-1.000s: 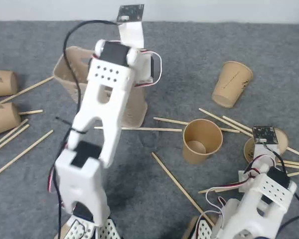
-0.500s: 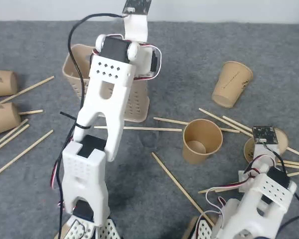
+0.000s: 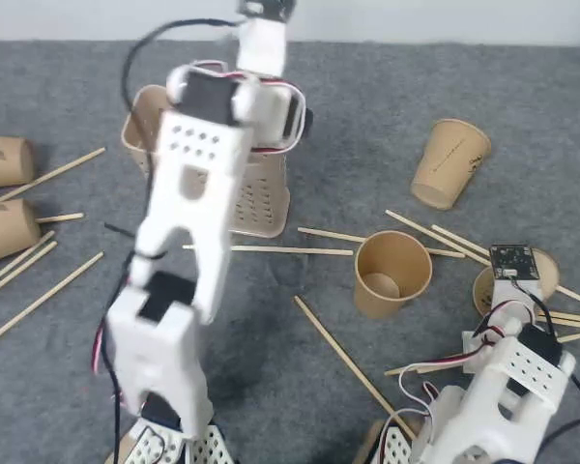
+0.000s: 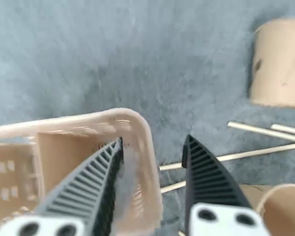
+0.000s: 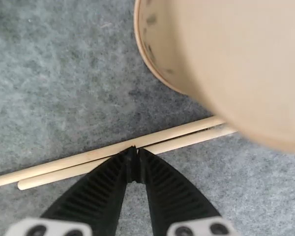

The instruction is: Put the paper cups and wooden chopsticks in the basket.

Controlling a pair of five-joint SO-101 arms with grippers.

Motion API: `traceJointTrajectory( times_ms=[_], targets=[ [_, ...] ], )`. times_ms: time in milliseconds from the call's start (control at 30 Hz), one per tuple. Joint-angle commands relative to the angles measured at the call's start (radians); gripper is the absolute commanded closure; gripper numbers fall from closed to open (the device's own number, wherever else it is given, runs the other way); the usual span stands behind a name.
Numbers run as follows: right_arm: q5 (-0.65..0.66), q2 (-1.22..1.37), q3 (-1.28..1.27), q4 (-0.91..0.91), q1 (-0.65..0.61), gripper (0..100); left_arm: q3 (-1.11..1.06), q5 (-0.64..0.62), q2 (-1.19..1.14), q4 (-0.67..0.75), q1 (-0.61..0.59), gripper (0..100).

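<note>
while the left arm point(image 3: 188, 222) towers over the grey mat point(image 3: 367, 106) and hides much of the basket point(image 3: 261, 198) behind it, the left gripper point(image 4: 154, 142) stands half open astride the basket's rim, one finger inside, the other outside, holding nothing. what lies inside the basket cannot be made out. the right arm point(image 3: 507, 387) sits low at the near right corner, cut off by the frame. the right gripper point(image 5: 135, 150) is closed tight and empty, its tips meeting right at a pair of chopsticks point(image 5: 78, 164) beside a looming, half-cropped cup point(image 5: 226, 64). on the mat, an upright cup point(image 3: 391, 274) stands mid-scene with a tipped cup point(image 3: 449, 162) beyond it. two fallen cups point(image 3: 5, 230) are clipped by the left edge. loose chopsticks point(image 3: 348, 360) lie scattered on both sides.
</note>
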State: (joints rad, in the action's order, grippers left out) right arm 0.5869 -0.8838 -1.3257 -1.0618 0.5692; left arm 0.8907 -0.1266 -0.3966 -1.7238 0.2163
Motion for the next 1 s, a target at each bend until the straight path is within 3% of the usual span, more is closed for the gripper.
traceJointTrajectory(
  times_ms=[0,133,267,500,700,967],
  targets=[
    [0.002,-0.019,0.008,0.018,-0.008,98.7,-0.107,0.08,0.281,-0.034,-0.009,81],
    [0.002,-0.019,0.008,0.018,-0.008,98.7,-0.283,0.117,0.456,-0.034,-0.014,81],
    [0.002,-0.019,0.008,0.018,-0.005,98.6,-0.415,0.123,0.617,-0.034,-0.103,81],
    [0.002,-0.015,0.009,0.019,-0.01,98.3,-0.7,0.124,0.868,-0.006,-0.499,81],
    [0.095,-0.024,0.051,-0.001,-0.05,98.2,-1.204,0.226,1.092,0.239,-0.727,81],
    [0.08,-0.012,0.43,-0.323,-0.062,98.1,-1.985,0.284,1.452,0.704,-0.853,81]
  ],
)
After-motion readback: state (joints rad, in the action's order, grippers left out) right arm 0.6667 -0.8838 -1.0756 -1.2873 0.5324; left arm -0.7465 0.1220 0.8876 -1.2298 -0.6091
